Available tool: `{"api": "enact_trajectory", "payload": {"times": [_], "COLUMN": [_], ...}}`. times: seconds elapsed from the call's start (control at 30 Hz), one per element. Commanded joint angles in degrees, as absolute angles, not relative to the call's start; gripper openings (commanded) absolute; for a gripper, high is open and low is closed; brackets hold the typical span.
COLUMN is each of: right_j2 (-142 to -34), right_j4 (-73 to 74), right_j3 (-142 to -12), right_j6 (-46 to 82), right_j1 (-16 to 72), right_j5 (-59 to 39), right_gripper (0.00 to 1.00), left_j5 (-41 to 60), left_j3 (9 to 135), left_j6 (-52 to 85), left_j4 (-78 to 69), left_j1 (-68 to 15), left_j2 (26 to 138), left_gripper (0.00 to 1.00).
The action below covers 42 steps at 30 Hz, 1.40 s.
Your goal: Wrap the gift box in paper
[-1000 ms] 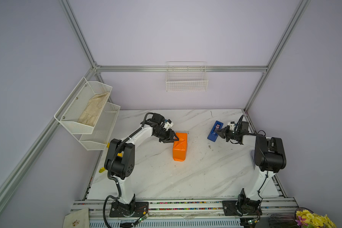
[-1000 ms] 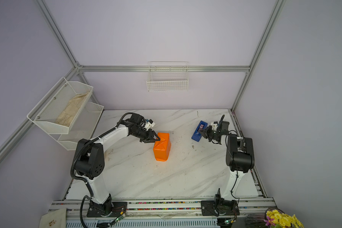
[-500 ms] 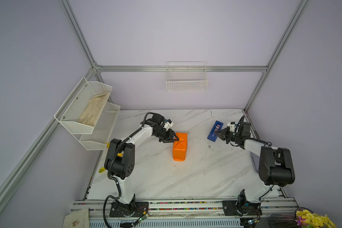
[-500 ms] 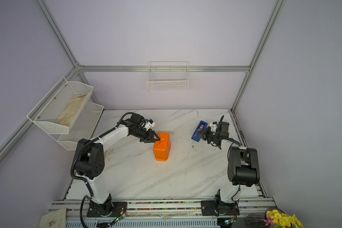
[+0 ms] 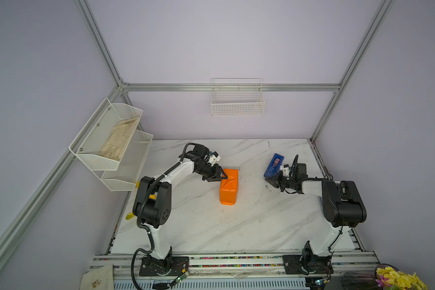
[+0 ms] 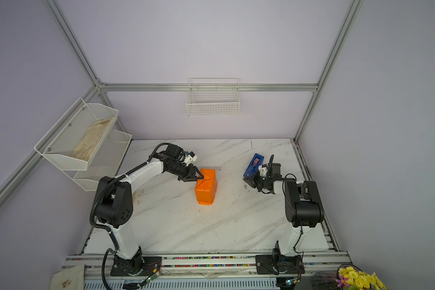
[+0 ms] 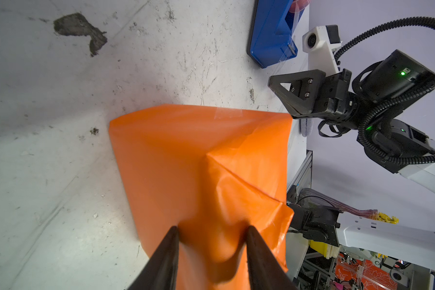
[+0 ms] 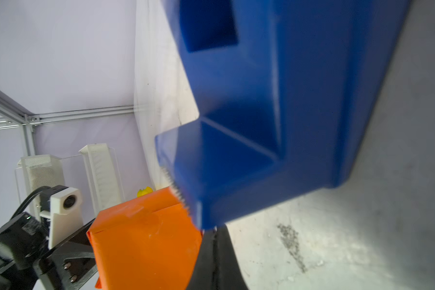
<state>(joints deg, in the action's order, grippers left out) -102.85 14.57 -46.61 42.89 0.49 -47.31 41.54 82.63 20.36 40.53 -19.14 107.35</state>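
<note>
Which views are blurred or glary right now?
Right wrist view: the tape dispenser fills the frame, soft-edged. Left wrist view: the paper is sharp with mild sheen, the left tool slightly soft up close. Both top views: sharp, evenly lit.

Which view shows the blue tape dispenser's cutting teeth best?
The right wrist view: the tape dispenser fills it, with its teeth visible. Both top views show it small; the left wrist view shows only part.

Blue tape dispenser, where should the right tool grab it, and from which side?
Grip the tape dispenser across its narrow body, one jaw on each flat long side, coming down from above. It stands upright on the table, long and slim, so that width probably fits. Keep off the serrated cutter end, where the shut right tool sits.
</note>
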Motion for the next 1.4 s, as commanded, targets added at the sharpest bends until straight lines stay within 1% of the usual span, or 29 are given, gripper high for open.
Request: {"api": "enact_trajectory", "payload": {"times": [0.0, 0.17, 0.33, 0.47, 0.67, 0.73, 0.8, 0.97, 1.37], "right_j2": [-104.7, -102.1, -94.3, -89.1, -84.6, -83.9, -83.7, -85.4, -85.9], "right_j4": [5.8, -0.4, -6.3, -10.3, -12.7, -11.8, -12.7, -19.7, -32.0], "right_j3": [-44.8, -45.2, -48.8, -52.2, -56.5, -58.0, -59.9, -64.8, -68.5], "right_j6": [37.2, 33.7, 32.7, 31.9, 32.4, 32.5, 31.1, 23.7, 15.3], "right_j1": [1.3, 1.1, 1.3, 3.2, 10.2, 12.8, 15.3, 20.6, 23.1], "right_j5": [-44.0, -38.9, -37.5, -41.0, -47.1, -49.1, -48.8, -47.1, -47.8], "right_gripper": [0.0, 0.0, 0.0, 0.0, 0.0, 0.0, 0.0, 0.0, 0.0], "left_j5": [37.8, 38.1, 38.2, 38.1, 38.1, 38.1, 38.1, 39.9, 41.3], "left_j3": [82.2, 82.3, 82.6, 82.6, 82.6, 82.5, 82.6, 84.5, 100.4], "left_j6": [18.8, 18.5, 18.5, 18.4, 18.2, 18.2, 18.1, 15.0, -3.5], "left_j4": [43.2, 43.7, 44.0, 44.1, 44.2, 44.2, 44.2, 45.2, 60.1], "left_j1": [-19.2, -19.3, -19.4, -19.6, -19.5, -19.5, -19.6, -20.3, -26.2], "left_j2": [109.2, 109.3, 109.5, 109.3, 109.3, 109.3, 109.4, 110.8, 121.1], "left_gripper": [0.42, 0.42, 0.42, 0.42, 0.42, 0.42, 0.42, 0.42, 0.42]}}
